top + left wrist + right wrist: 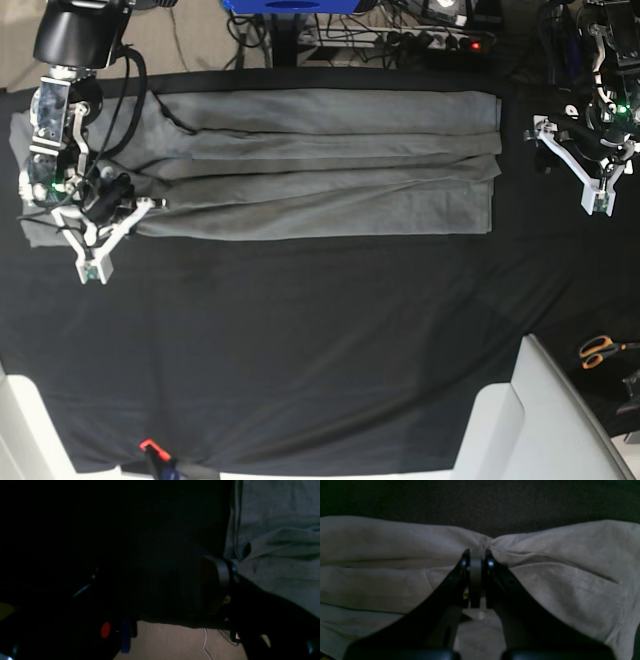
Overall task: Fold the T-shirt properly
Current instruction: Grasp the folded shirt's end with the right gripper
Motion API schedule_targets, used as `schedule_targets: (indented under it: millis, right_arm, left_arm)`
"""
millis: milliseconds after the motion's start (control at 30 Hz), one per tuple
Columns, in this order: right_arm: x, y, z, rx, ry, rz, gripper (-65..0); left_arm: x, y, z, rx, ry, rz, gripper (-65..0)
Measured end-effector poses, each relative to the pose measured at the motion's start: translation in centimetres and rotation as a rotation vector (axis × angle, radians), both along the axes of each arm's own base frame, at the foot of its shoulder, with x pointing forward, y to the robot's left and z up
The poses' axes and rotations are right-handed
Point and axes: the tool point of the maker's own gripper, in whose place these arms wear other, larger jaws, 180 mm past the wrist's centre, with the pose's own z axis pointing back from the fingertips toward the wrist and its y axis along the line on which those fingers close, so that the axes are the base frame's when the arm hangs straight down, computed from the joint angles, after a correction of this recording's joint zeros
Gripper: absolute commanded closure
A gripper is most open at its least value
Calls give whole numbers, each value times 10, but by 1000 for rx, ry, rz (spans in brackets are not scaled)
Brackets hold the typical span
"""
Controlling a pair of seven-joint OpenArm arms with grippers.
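The T-shirt (320, 165) lies folded into a long band across the far side of the desk (320, 350). Right gripper (477, 552) is clamped tight on a bunched bit of its edge. Left gripper (575, 165) sits off the shirt's other end, jaws apart, holding nothing.

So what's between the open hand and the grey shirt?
Only bare black cloth: in the base view the left hand stands apart from the T-shirt, with nothing else lying between them.
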Motion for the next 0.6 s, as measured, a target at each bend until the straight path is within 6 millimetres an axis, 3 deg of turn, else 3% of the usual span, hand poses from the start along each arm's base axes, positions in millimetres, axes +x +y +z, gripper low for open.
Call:
schedule_targets:
  millis: [200, 333, 433, 600]
  right_arm:
    - [0, 0, 0, 0, -1, 0, -74]
    - [0, 0, 0, 0, -1, 0, -68]
    - [0, 0, 0, 1, -2, 0, -3]
    - [-8, 8, -6, 20, 11, -3, -5]
  left_arm:
    - [0, 0, 0, 0, 0, 0, -471]
    - [0, 0, 0, 0, 0, 0, -471]
    - [0, 0, 0, 0, 0, 0, -471]
    - [0, 0, 0, 0, 0, 0, -471]
